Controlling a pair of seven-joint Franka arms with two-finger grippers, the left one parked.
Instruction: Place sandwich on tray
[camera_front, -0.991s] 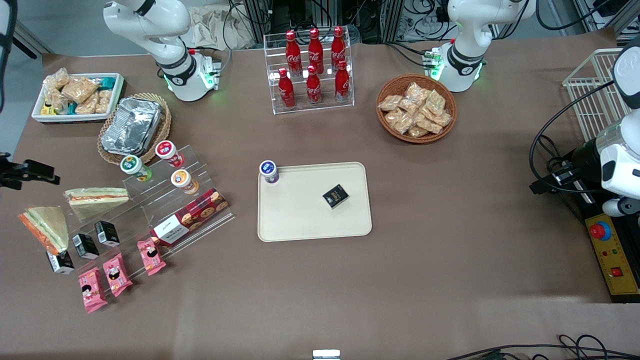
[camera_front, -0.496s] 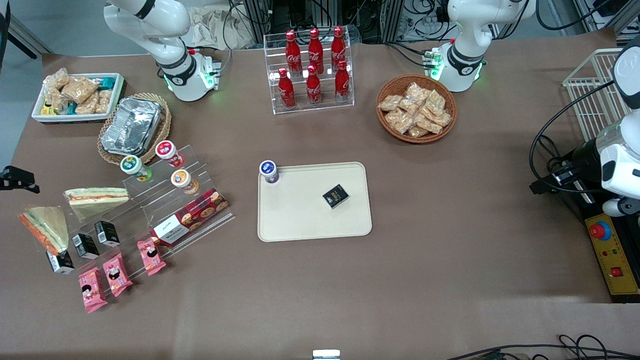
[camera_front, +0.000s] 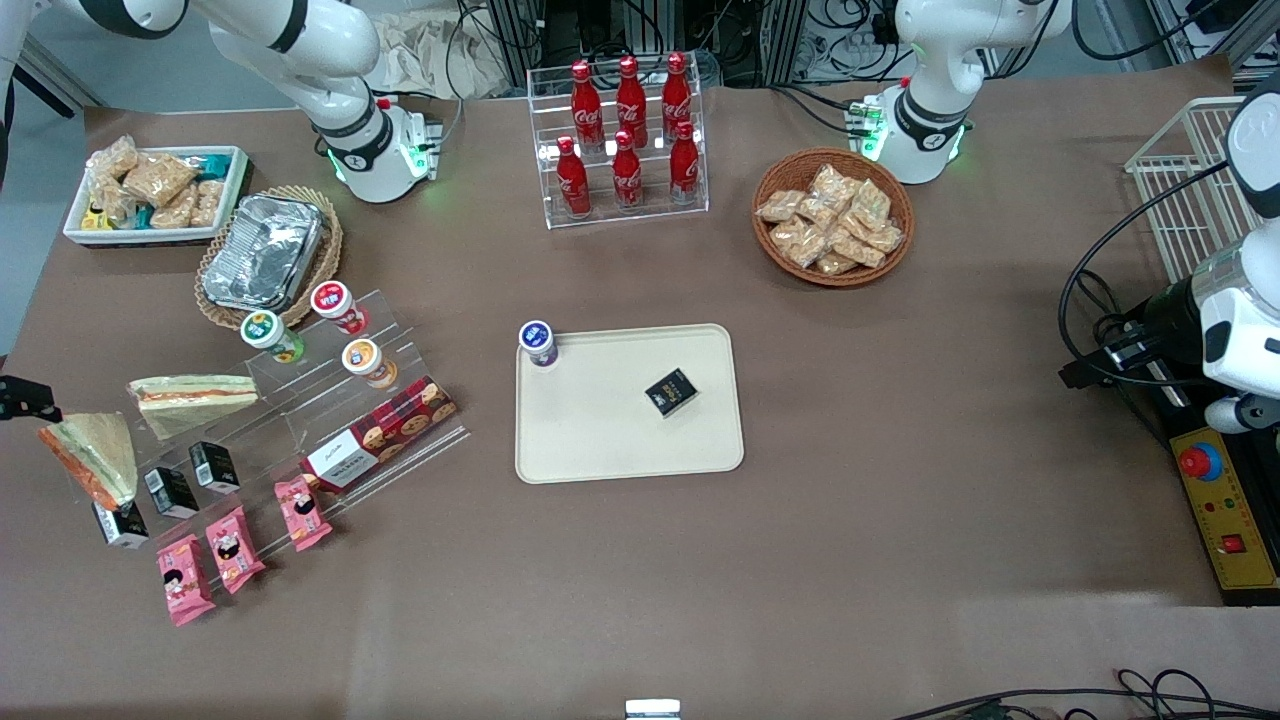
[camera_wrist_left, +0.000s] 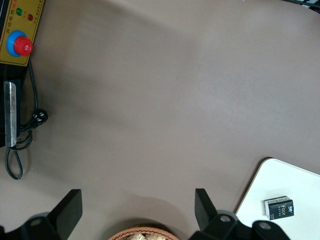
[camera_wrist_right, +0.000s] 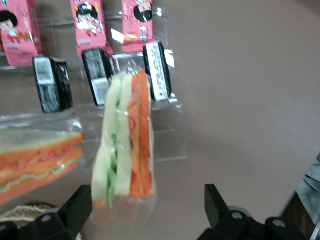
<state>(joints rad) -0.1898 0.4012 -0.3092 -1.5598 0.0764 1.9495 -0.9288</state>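
Right arm's gripper (camera_front: 22, 398) has slid over the last second from roughly 12 o'clock of the sandwich (camera_front: 92, 455) round to about 10 o'clock, closing in on it; only its black tip shows at the edge of the front view. Wrist view: gripper (camera_wrist_right: 146, 192) with fingers (camera_wrist_right: 80, 207) spread wide, gripping nothing; the sandwich (camera_wrist_right: 125, 145) stands on edge just ahead of the gap, orange and green filling facing the camera, wrap nearer one finger than the other. Sandwich hasn't really moved; it sits on the clear stepped rack (camera_front: 300, 400) at the working arm's end, about 9 o'clock of the tray (camera_front: 600, 440), well apart from it. Second wedge (camera_front: 190, 392), thinner filling, lies at about 2 o'clock of the target; not ours. Tray carries a small black box (camera_front: 671, 391) and a cup (camera_front: 537, 343) at its 10 o'clock corner; plenty of bare surface. My read: approach phase, no grasp yet; I'd centre on the wedge before closing.
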